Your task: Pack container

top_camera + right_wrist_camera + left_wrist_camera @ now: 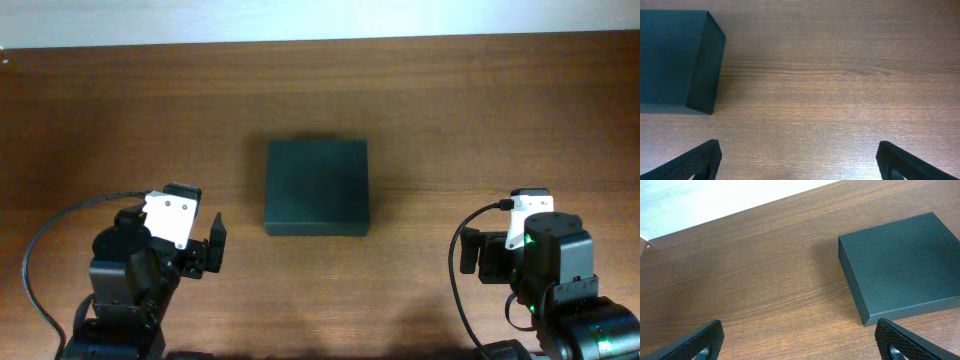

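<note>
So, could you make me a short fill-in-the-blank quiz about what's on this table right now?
1. The dark green container lies with its lid ____.
2. Seen from overhead, it sits ____ the left pincer and the right pincer, touching neither.
3. Both pincers are open and grip ____.
Missing words: closed; between; nothing.

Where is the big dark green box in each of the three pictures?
Overhead: the container sits in the middle of the picture.
Left wrist: the container is on the right side, cut off by the right edge.
Right wrist: the container is in the top left corner, cut off by the left edge.
Shared landmark: the brown wooden table lies under it in all three.
</note>
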{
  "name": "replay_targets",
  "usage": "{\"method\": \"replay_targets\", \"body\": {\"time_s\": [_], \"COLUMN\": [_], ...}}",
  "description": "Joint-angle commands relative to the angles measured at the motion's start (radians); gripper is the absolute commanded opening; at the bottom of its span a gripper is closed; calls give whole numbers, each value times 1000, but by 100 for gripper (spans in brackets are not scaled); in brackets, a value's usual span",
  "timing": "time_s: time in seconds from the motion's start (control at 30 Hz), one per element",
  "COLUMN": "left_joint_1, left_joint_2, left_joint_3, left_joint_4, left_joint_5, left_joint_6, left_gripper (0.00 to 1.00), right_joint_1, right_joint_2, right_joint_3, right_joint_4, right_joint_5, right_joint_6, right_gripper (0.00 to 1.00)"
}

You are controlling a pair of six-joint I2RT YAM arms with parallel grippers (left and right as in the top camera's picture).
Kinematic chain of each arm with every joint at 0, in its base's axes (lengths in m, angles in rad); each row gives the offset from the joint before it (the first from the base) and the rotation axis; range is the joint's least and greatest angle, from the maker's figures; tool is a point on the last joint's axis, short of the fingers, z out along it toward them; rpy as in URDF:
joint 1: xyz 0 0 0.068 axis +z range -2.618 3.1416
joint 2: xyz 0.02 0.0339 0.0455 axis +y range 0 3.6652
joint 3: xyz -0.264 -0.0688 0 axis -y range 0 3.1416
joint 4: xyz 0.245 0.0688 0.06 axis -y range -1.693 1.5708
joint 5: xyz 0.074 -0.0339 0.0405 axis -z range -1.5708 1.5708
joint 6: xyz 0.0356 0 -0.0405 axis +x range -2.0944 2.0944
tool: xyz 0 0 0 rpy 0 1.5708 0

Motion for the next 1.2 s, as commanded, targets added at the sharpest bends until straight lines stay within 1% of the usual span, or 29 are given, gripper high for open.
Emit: {"method": "replay_targets", "body": {"time_s": [0.0, 0.2, 0.33, 0.4, 0.53, 0.63, 0.7, 0.73, 0.77, 0.87, 0.93, 1.03, 1.1, 1.13, 1.17], "left_joint_1": [-2, -2, -2, -2, -2, -2, -2, -2, -2, -2, -2, -2, -2, -2, -2], "left_joint_2": [-6, -6, -6, -6, -6, -6, -6, -6, -6, -6, -6, -6, -6, -6, -6], "left_joint_3": [-5, -5, -5, -5, -5, -5, -5, -5, -5, -5, -5, -5, -5, -5, -5], "left_joint_4": [4, 4, 4, 4, 4, 4, 4, 4, 4, 4, 4, 4, 4, 3, 3], "left_joint_5": [1, 1, 1, 1, 1, 1, 1, 1, 1, 1, 1, 1, 1, 1, 1], "left_joint_6": [-16, -16, -16, -16, -16, -16, -16, -16, -16, -16, -16, -16, -16, -16, -16], "left_gripper": [99, 99, 99, 99, 99, 99, 99, 99, 99, 99, 99, 99, 99, 99, 99], "right_joint_1": [6, 6, -12, -21, -22, -23, -29, -29, -29, -29, -29, -29, -29, -29, -29], "right_joint_2": [0, -2, -68, -132, -333, -485, -569, -603, -636, -661, -661, -661, -661, -661, -663], "right_joint_3": [-4, -4, -4, -4, -18, -80, -159, -209, -285, -443, -569, -733, -822, -865, -888], "right_joint_4": [6, 6, 8, 30, 32, 40, 88, 136, 223, 463, 676, 948, 1082, 1127, 1136], "right_joint_5": [19, 19, 21, 23, -11, -11, -12, -15, -15, -14, -5, 59, 89, 96, 95], "right_joint_6": [8, 8, 8, 10, 42, 42, 43, 42, 43, 42, 37, 32, -9, -32, -43], "right_gripper": [99, 99, 99, 99, 99, 99, 99, 99, 99, 99, 99, 99, 99, 99, 99]}}
